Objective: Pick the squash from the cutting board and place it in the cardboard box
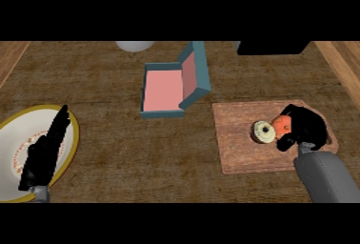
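The squash (265,131) is seen lying on its side on the cutting board (239,152), at the right of the counter (126,157). An orange body is shown, ending in a pale, round face with a dark centre that is turned toward the left. Most of the orange part is hidden by the right hand (308,126).

The board is set well apart from the counter's near edge, and bare wood is left on it below and to the left of the squash. The box (199,71), teal outside and pink inside, is placed up and to the left of the board, with its near corner just beside the board's upper left corner. A wide stretch of bare counter is left between the board and the yellow-rimmed plate (13,143) at the far left. A white rounded object (135,45) and a black object (273,47) are cut off by the far edge.

The right hand's fingers are curled round the squash from the right side. The left hand (44,155) is held over the plate with its fingers straight and nothing in it.
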Controlling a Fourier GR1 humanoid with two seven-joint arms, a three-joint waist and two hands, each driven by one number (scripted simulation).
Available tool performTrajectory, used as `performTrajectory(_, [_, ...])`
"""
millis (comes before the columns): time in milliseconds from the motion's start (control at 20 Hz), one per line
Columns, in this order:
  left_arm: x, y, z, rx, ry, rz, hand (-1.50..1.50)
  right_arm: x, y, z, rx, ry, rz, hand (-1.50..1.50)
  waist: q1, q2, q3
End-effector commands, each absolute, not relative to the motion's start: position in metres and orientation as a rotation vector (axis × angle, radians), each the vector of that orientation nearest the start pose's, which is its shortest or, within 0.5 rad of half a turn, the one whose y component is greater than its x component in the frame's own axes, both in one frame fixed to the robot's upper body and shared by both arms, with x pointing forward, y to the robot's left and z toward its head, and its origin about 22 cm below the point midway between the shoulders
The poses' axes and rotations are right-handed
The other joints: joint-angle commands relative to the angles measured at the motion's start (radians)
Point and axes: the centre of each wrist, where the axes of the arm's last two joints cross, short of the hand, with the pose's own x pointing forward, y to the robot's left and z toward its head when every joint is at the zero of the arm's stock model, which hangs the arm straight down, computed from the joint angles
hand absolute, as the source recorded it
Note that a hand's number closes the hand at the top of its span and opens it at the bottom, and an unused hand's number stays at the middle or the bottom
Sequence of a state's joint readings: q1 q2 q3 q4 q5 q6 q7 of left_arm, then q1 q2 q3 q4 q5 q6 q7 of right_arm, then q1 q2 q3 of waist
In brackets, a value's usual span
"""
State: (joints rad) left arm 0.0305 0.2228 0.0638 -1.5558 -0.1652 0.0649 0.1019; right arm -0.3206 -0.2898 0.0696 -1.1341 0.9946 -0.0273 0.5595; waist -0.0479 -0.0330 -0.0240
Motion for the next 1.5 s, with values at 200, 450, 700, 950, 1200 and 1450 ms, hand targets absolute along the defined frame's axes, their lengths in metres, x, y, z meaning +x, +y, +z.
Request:
performTrajectory(200, [0.234, 0.298, 0.008, 0.405, -1.427, -0.178, 0.00, 0.273, -0.159, 0.033, -1.311, -0.752, 0.587, 1.50, 0.008, 0.014, 0.019])
performTrajectory(450, [0.224, 0.287, 0.007, 0.379, -1.415, -0.180, 0.00, 0.229, -0.129, 0.095, -1.299, -0.927, 0.484, 1.50, 0.028, 0.021, 0.023])
performTrajectory(700, [0.234, 0.287, 0.004, 0.399, -1.442, -0.201, 0.00, 0.220, -0.108, 0.148, -1.219, -1.312, 0.345, 1.50, 0.040, 0.029, 0.023])
performTrajectory(950, [0.247, 0.292, 0.015, 0.371, -1.454, -0.204, 0.00, 0.214, -0.067, 0.181, -1.194, -1.461, 0.371, 1.50, 0.056, 0.032, 0.023])
performTrajectory(1200, [0.252, 0.293, 0.007, 0.383, -1.462, -0.213, 0.00, 0.265, -0.058, 0.202, -1.163, -1.488, 0.343, 1.50, 0.061, 0.036, 0.023])
performTrajectory(1450, [0.241, 0.280, 0.021, 0.364, -1.461, -0.224, 0.00, 0.299, -0.042, 0.214, -1.166, -1.414, 0.352, 1.50, 0.074, 0.035, 0.024])
